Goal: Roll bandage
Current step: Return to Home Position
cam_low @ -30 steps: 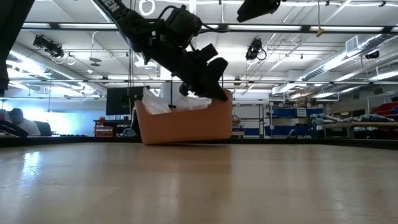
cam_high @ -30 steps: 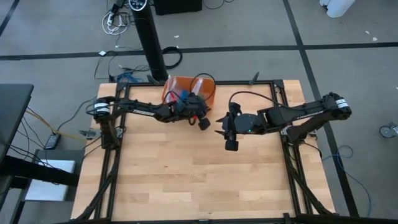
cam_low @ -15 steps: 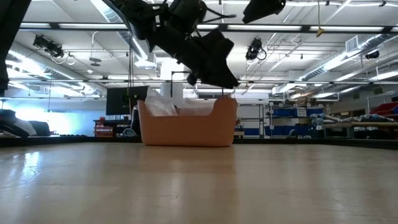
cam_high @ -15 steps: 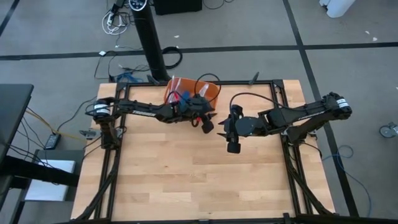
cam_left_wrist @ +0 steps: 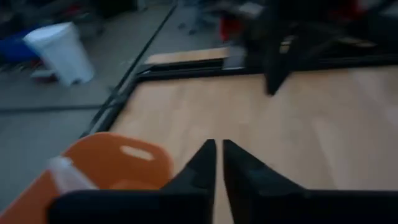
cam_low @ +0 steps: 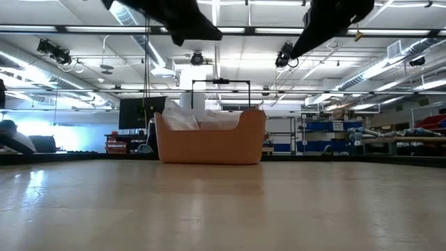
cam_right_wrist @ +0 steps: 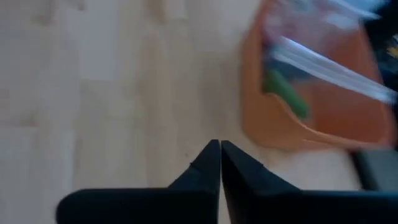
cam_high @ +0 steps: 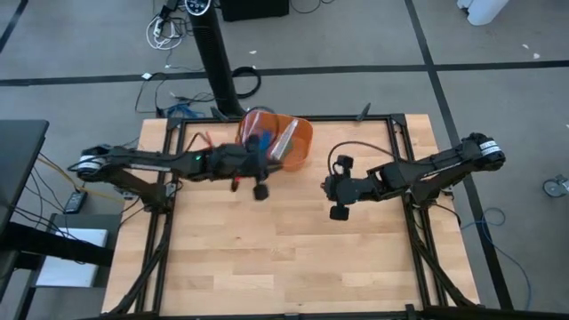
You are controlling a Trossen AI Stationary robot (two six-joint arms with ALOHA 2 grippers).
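One table (cam_high: 267,267) is counted, with two dark arms over it: one left arm (cam_high: 151,162) and one right arm (cam_high: 436,162), each ending in one pair of jaws. One orange bin (cam_high: 304,133) is seen at the far centre of the table. Inside it, two clear plastic bags (cam_right_wrist: 323,62) and one green bandage (cam_right_wrist: 285,93) are counted. One black post (cam_high: 213,62) is seen beyond the table's far edge, and one white bucket (cam_left_wrist: 62,53) on the floor.
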